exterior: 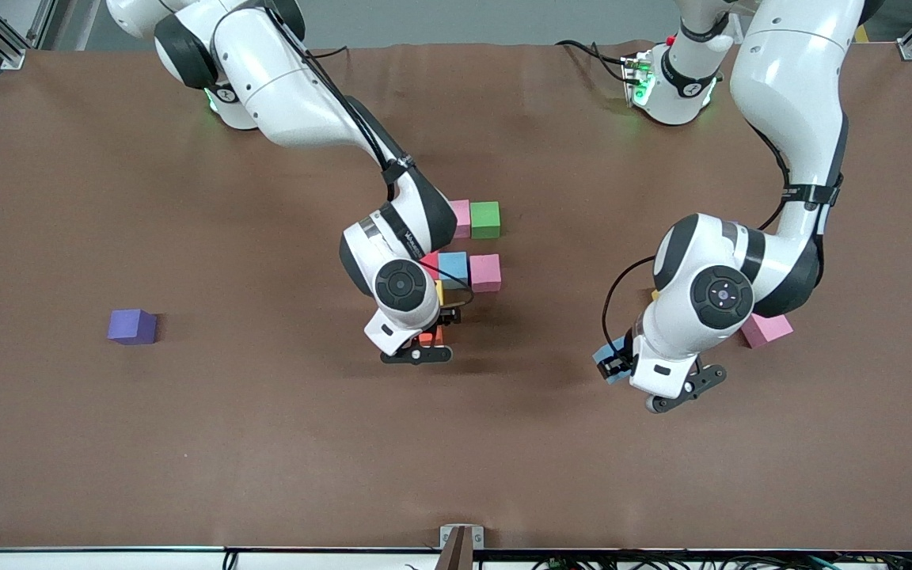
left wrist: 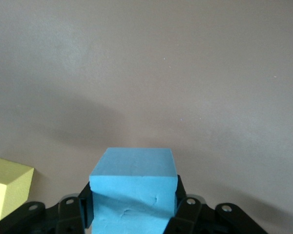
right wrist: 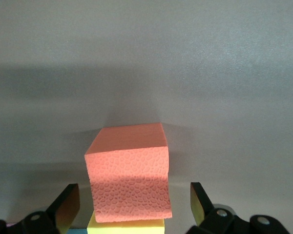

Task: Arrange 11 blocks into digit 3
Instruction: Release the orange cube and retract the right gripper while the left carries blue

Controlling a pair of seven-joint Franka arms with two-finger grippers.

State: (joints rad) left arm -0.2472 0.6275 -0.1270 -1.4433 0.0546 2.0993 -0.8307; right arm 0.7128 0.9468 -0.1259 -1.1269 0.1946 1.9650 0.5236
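Right pincer (right wrist: 134,204) open around orange block (right wrist: 129,178); left pincer (left wrist: 134,207) grips blue block (left wrist: 134,187).

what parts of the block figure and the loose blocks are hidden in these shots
- Front view: the right arm's wrist covers the figure's blocks beside the light blue block; only slivers of red, yellow and the orange block show.
- Front view: the left arm hides most of the held blue block and part of a loose pink block.
- Left wrist view: the yellow block is cut by the frame edge.
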